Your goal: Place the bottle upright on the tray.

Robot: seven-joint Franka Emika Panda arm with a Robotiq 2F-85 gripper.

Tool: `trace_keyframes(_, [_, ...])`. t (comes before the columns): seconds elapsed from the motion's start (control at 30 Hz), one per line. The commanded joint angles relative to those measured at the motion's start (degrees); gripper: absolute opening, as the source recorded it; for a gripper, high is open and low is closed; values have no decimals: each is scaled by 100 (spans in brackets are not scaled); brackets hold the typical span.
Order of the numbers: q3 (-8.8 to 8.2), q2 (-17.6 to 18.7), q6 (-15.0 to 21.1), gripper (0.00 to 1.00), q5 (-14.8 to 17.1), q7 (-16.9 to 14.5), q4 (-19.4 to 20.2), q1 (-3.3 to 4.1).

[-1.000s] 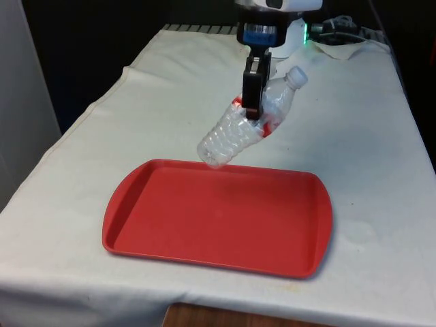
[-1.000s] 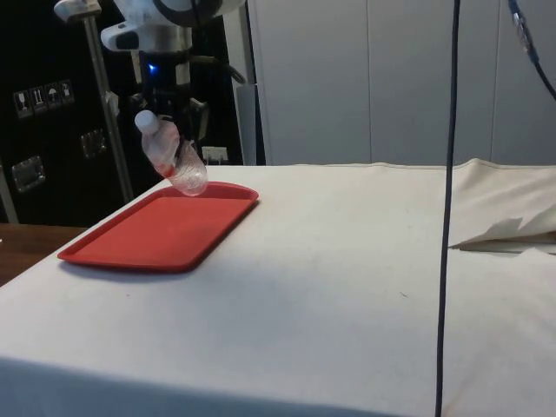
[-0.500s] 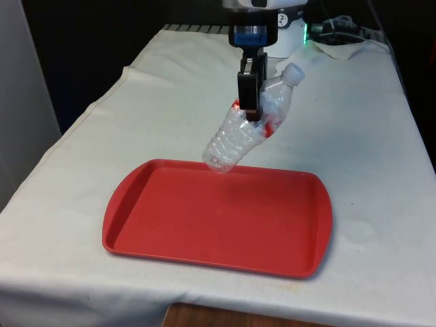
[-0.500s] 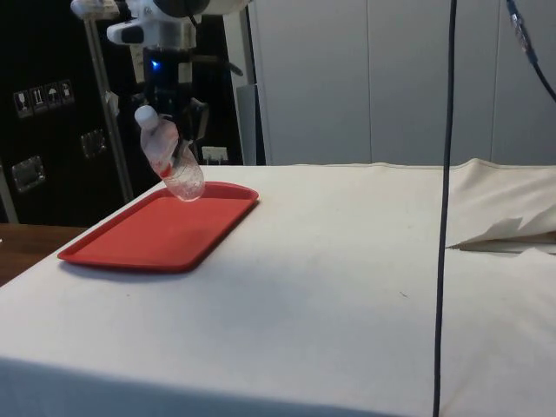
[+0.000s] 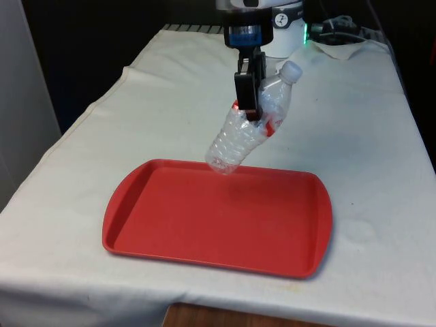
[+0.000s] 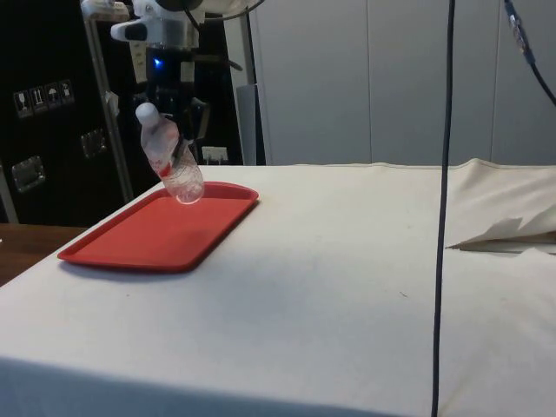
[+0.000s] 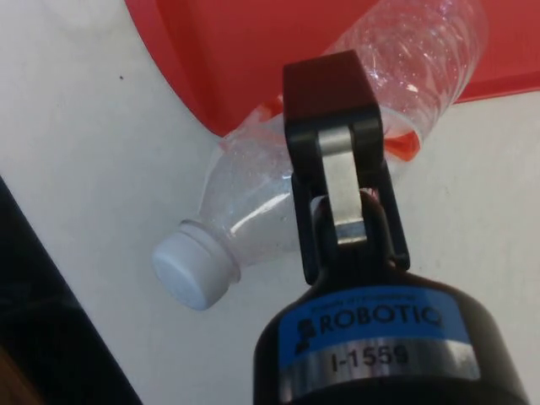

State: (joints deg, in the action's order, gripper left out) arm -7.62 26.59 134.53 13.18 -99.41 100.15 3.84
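Note:
A clear crumpled plastic bottle [image 5: 242, 136] with a white cap and a red label hangs tilted in the air, cap up towards the front view's right. My gripper [image 5: 248, 109] is shut on the bottle's middle at the label. The bottle's base hovers just above the far edge of the red tray [image 5: 170, 225]. From the side, the bottle [image 6: 174, 169] leans over the tray's [image 6: 130, 243] far end, held by the gripper [image 6: 178, 152]. In the wrist view one black finger [image 7: 333, 152] crosses the bottle [image 7: 253, 202], with the tray [image 7: 253, 51] beneath.
The tray lies near the table's front edge on the white cloth [image 5: 368, 136]. Cables and crumpled cloth [image 5: 340, 30] sit at the far end. In the side view a dark cable [image 6: 443, 217] hangs down and a fold of cloth [image 6: 504, 233] lies on the table.
The gripper has turned the bottle more upright; its base has swung closer over the tray's far edge.

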Motion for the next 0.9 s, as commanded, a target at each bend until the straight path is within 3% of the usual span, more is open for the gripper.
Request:
trace_keyframes(0.0, [6, 6, -6, 33, 6, -6, -17, -6])
trace_keyframes(0.07, [29, 11, -17, 33, 69, -40, -17, -29])
trace_keyframes(0.1, [0, 0, -17, 33, 23, 0, 0, -6])
trace_keyframes(0.3, [23, 57, -86, 33, 435, -269, -63, -80])
trace_keyframes(0.33, [-29, 29, -57, 33, 401, -235, -11, -23])
trace_keyframes(0.37, [11, 69, -97, 33, 504, -315, -80, -80])
trace_keyframes(0.5, [-40, 120, -178, 33, 825, -539, -143, -103])
trace_keyframes(0.57, [-69, 149, -223, 33, 945, -619, -178, -103])
trace_keyframes(0.6, [-109, 115, -178, 33, 865, -550, -120, -52])
trace_keyframes(0.63, [-86, 160, -241, 33, 1003, -659, -189, -103])
trace_keyframes(0.83, [-172, 286, -401, 33, 1329, -871, -344, -126])
trace_keyframes(0.87, [-206, 241, -344, 33, 1266, -814, -275, -69])
